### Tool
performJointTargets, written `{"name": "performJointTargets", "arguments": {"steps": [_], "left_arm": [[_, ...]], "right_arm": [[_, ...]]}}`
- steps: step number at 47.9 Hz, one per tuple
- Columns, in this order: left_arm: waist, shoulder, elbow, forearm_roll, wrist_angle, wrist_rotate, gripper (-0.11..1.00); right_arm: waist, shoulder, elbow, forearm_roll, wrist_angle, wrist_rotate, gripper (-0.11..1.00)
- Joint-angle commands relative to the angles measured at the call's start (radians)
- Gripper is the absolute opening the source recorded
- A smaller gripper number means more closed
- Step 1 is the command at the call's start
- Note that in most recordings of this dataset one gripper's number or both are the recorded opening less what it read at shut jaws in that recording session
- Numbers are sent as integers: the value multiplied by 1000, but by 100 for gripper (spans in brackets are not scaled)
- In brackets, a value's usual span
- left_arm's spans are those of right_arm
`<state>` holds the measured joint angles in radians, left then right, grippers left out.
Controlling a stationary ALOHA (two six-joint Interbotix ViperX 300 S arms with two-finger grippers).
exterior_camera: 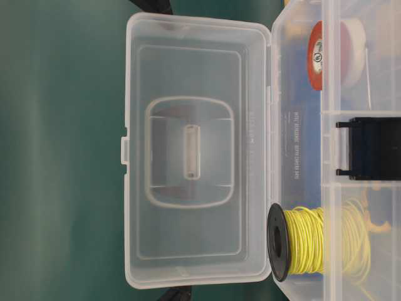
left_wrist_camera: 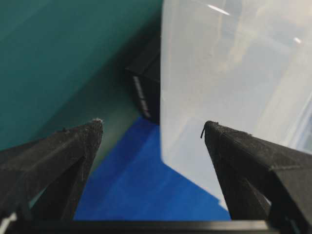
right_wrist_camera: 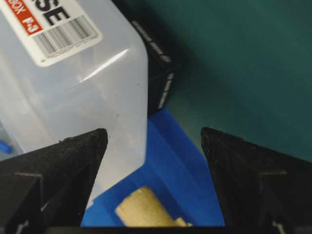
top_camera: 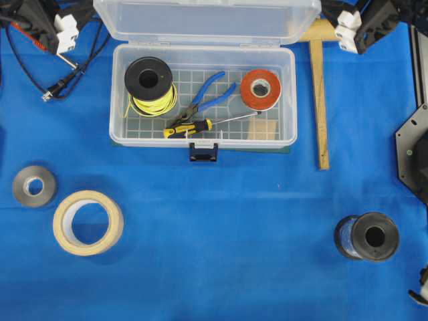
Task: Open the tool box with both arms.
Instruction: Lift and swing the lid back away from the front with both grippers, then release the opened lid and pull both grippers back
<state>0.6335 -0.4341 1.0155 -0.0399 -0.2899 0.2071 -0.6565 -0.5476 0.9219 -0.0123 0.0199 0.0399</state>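
On the blue tabletop [top_camera: 221,234], nearest the viewer, lie tape rolls and a wire spool. Behind them sits the tool box [top_camera: 202,100], front latch [top_camera: 203,151] released, lid [top_camera: 207,20] open but still tilting back; the opening looks nearly finished, so the next move is probably just withdrawing. At the far corners, the left pincer [left_wrist_camera: 153,129] and right pincer [right_wrist_camera: 153,134] hover beside the lid, both spread, pinching nothing.

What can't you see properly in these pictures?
- Left gripper: overhead view cuts it off at the top edge; only the wrist view shows its fingers apart.
- Right gripper: likewise.
- Tool box sticker: right wrist view's edge crops the wording.
- Handle: mostly behind the lid, lettering blurred.
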Motion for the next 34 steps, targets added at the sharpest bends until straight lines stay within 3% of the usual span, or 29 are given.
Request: {"name": "performJointTargets", "arguments": {"steps": [1,34], "left_arm": [[-11,21,-64,5,-23,12,90],[67,63,-100,5,-3,14,90]], "right_arm": [[2,29,-43,-6,-18,3,81],[-63,118,-94,-40,-11,3,81]]}}
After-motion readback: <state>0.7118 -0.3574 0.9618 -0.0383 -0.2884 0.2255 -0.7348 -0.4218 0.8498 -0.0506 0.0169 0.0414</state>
